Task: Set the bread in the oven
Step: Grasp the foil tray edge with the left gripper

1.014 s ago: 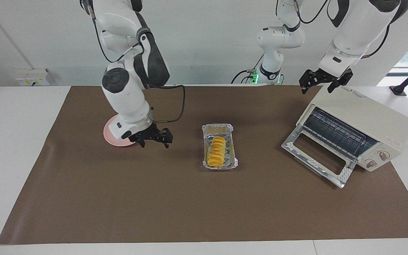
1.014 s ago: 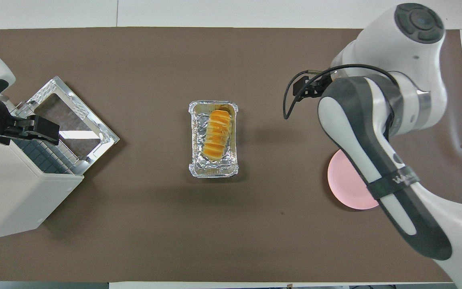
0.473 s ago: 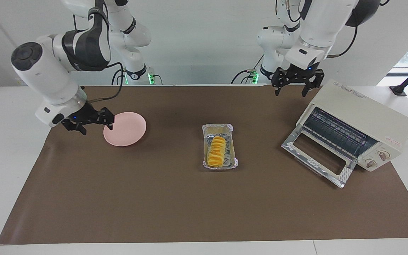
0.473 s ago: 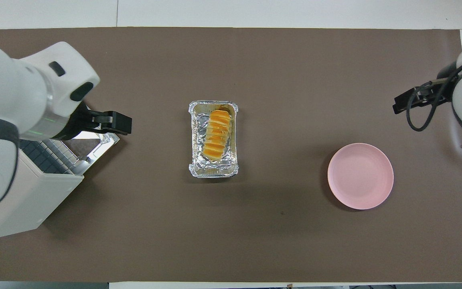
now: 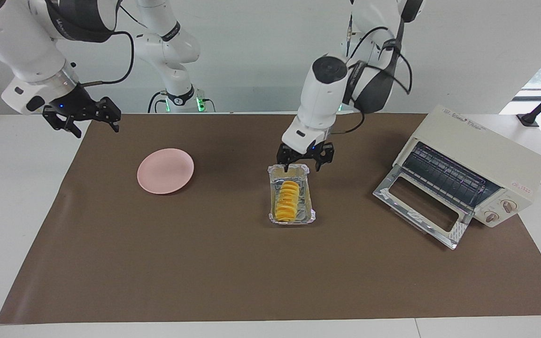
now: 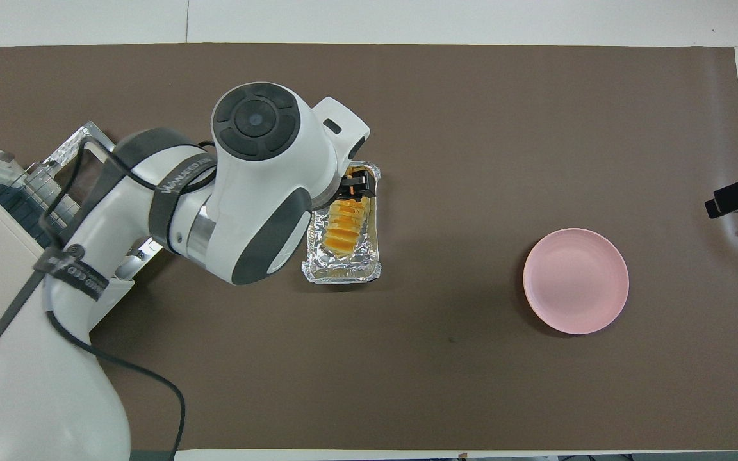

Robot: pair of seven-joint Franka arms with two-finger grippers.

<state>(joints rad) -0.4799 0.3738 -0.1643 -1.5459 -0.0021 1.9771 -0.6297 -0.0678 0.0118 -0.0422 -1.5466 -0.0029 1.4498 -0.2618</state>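
Your left gripper (image 5: 305, 162) hung over the end of the foil tray (image 5: 311, 203) that lies farther from the robots, its fingers spread apart and pointing down with nothing between them. In the facing view the fingertips looked close to the tray's rim — whether they touched the foil could not be told. From overhead the left arm's wrist covered much of that end of the tray, and only one dark fingertip showed past it.

The bread (image 5: 287, 201) lay inside the foil tray, lengthwise along it, its ridged golden top plainly visible in both views (image 6: 343, 230). The tray (image 6: 339, 272) sat on the brown mat (image 5: 204, 263) near the middle of the table.

The oven (image 5: 482, 164) stood at the left arm's end of the table, turned at an angle, its glass door (image 5: 421, 206) dropped fully open and lying flat on the mat. The wire rack (image 5: 444, 176) showed inside, and two knobs (image 5: 500, 210) sat on the front panel.

Your right gripper (image 5: 81, 117) was raised over the edge of the mat at the right arm's end of the table, well apart from the bread, fingers apart and empty. Overhead only its dark tip (image 6: 737, 197) showed at the frame's edge. The pink plate (image 5: 165, 170) lay bare on the mat, between that gripper and the tray.
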